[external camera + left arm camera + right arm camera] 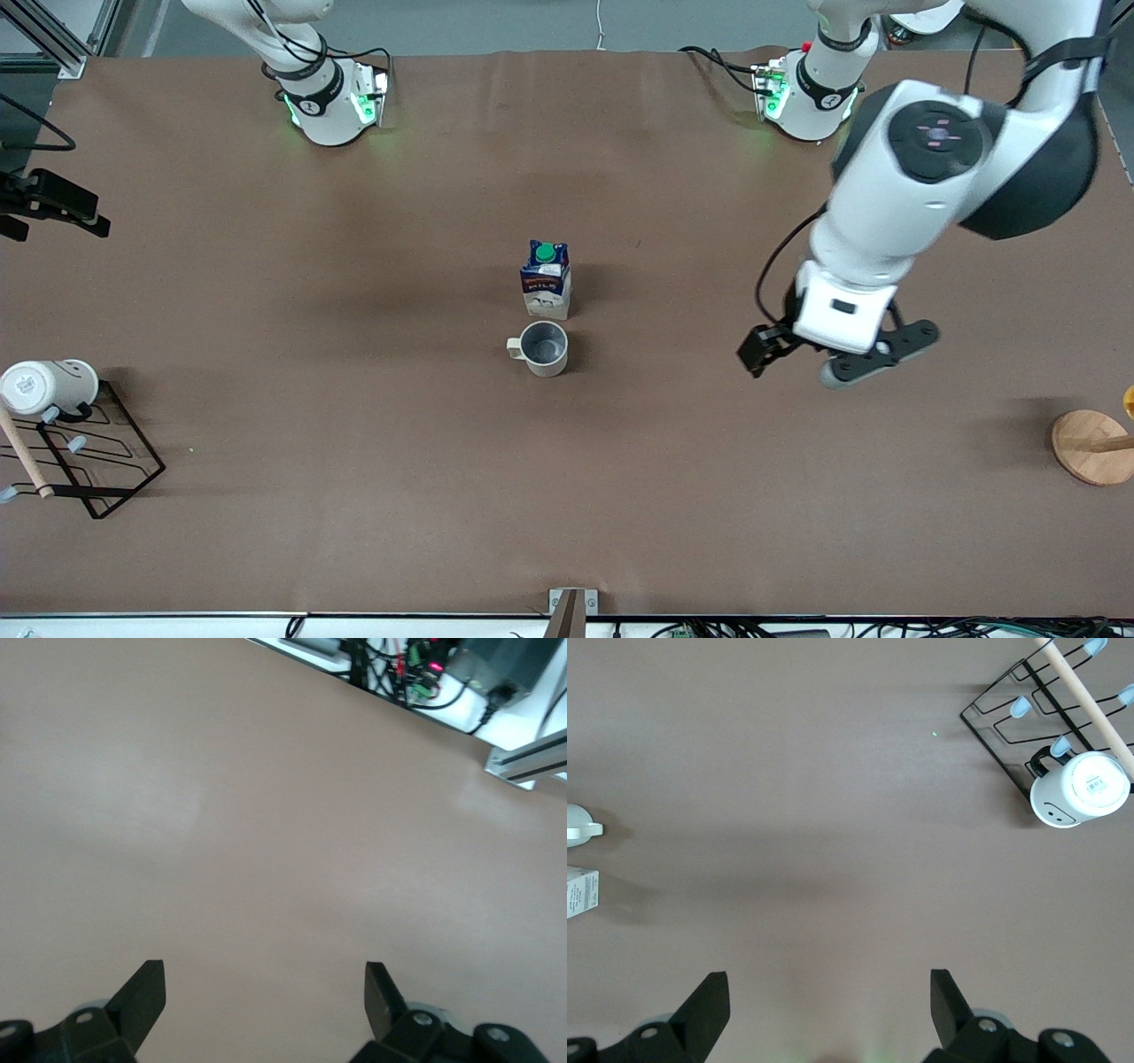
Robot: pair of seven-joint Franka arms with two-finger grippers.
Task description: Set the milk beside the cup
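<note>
milk [546, 282]: upright at table centre, just beside cup [541, 348], farther from front camera. judged light, stiff, crushable; best gripped mid-body. left gripper [793, 357] spread, empty, over bare table; right gripper [828, 1010] spread, waiting.

Bare tabletop [691, 425] lies under the open left hand [828, 354]; toward the right arm's end, the touching milk [546, 282] and cup [543, 347] stand, and a rack holding a white mug.

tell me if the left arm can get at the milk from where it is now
Probably yes: the left tool hangs open over bare table toward the left arm's end, nothing between it and the milk; the cup stands just nearer the camera.
</note>
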